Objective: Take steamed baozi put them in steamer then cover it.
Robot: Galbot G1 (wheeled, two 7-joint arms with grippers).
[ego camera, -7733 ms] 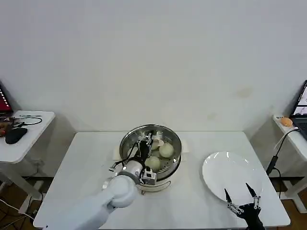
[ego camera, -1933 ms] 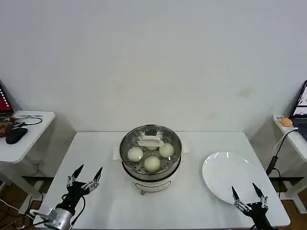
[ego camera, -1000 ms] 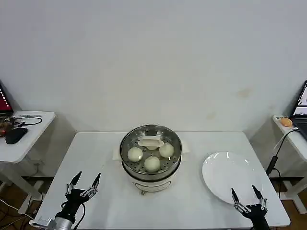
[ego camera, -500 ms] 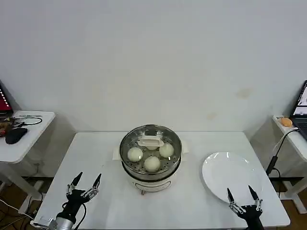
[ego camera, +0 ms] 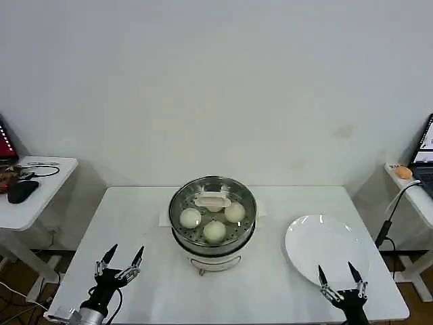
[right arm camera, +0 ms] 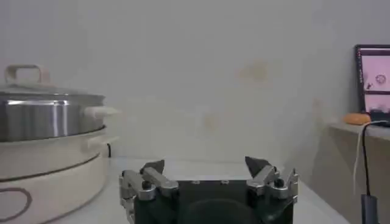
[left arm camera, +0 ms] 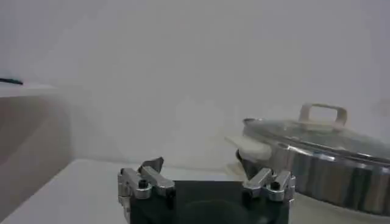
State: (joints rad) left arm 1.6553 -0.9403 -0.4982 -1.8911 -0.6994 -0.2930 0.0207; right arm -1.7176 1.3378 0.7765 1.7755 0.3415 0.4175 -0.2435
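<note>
At the centre of the head view the steamer (ego camera: 212, 220) stands on the worktop (ego camera: 135, 223) with the cover (ego camera: 213, 203) seated on it. Three steamed baozi (ego camera: 214, 231) show through the glass; a fourth may lie behind the white handle, hard to tell. The task looks finished, so nothing more than parking seems called for. Left gripper (ego camera: 120, 261) lower left and right gripper (ego camera: 337, 277) lower right, beside the plate (ego camera: 325, 247), are spread wide and empty.

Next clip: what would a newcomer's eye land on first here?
The steamer at the table's middle, its glass cover on and three baozi visible beneath. Right of it lies a bare white plate. The left gripper and right gripper wait open at the near edge.
</note>
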